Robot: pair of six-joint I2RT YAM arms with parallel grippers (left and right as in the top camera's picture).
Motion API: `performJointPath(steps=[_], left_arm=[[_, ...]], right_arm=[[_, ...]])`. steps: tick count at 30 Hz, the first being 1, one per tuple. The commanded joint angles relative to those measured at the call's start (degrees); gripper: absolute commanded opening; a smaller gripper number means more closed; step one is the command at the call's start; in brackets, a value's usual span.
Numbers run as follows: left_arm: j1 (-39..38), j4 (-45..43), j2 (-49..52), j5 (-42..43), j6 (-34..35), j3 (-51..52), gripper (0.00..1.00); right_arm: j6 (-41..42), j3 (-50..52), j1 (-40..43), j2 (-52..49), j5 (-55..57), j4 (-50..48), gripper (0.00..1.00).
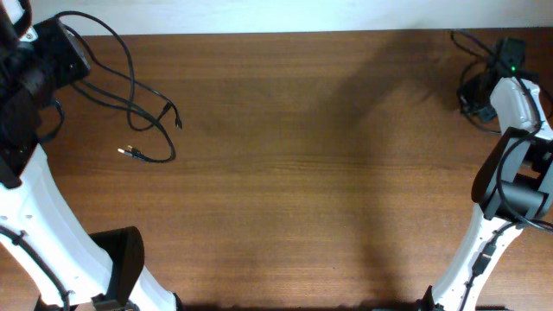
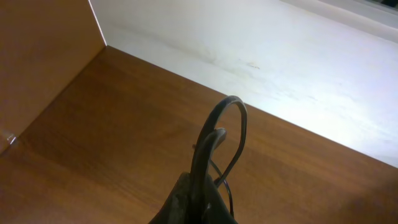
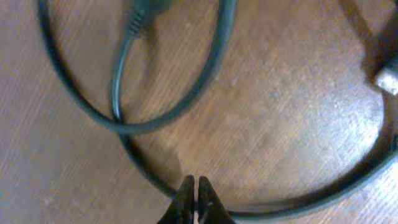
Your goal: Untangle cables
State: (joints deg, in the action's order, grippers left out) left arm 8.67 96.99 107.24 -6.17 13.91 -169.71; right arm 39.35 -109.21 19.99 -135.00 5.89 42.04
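Note:
Thin black cables trail over the wooden table from my left gripper at the far left corner. Three plug ends lie loose, two to the right and one with a metallic tip nearer the front. In the left wrist view my left gripper is shut on a cable loop that sticks out past the jaws. My right gripper is at the far right corner. In the right wrist view it is shut, its tips just above a looped black cable with a plug.
A white wall runs along the table's far edge, and a brown side panel stands at the far left. Another metallic plug end lies at the right edge of the right wrist view. A black piece is part of the left arm.

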Motion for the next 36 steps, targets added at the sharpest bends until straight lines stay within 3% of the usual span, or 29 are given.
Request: performJointPath(steps=[1,5,12,20,25,28,36], left_arm=[[-0.2,-0.3,-1.0,0.4,-0.7,0.1,0.01],[-0.2,-0.3,-1.0,0.4,-0.7,0.1,0.0],[-0.2,-0.3,-1.0,0.5,-0.7,0.1,0.0],[-0.2,-0.3,-1.0,0.4,-0.7,0.1,0.0],[-0.2,-0.3,-1.0,0.4,-0.7,0.1,0.0],[-0.2,-0.3,-1.0,0.4,-0.7,0.1,0.0],[-0.2,-0.3,-1.0,0.5,-0.7,0.1,0.0]], right_arm=[[3.2,-1.7,3.5,-0.4,-5.3,6.4,0.04],[5.0,-1.9,6.0,-0.4,-3.6,14.1,0.04],[5.5,-1.2,6.2,-0.7,0.4,9.9,0.04],[5.5,-1.3,6.2,-7.9,0.0,8.9,0.04],[5.9,-4.5,6.2,-4.0,0.0,14.9,0.04],[11.7,-5.5,6.2,-2.6,-0.4,19.2,0.04],[14.1,-8.6,4.9,0.4,-2.6,22.8,0.04]])
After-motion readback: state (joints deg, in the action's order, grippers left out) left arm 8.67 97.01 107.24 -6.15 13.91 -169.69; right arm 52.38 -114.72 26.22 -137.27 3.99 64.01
